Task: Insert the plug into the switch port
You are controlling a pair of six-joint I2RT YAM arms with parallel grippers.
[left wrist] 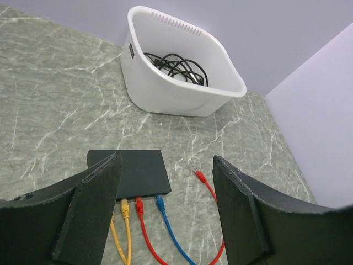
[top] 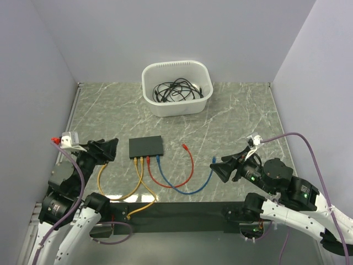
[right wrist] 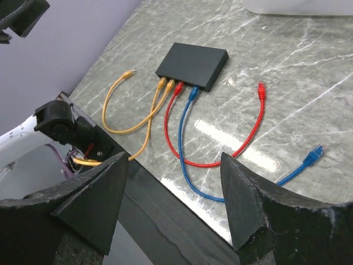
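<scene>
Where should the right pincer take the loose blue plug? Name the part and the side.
Grip the blue plug by its body just behind the tip, right pincer coming from above. It lies flat, cable trailing toward the near edge, so closing across its narrow sides probably leaves the tip free for the switch.

Soft, even overhead light fills the pale-walled enclosure, and shadows around the white tub are faint. In the right wrist view, bright streaks of glare cross the marbled table. The left wrist lens bows the tub's rim, and the dark fingers of the left end effector show little detail in the foreground.
</scene>
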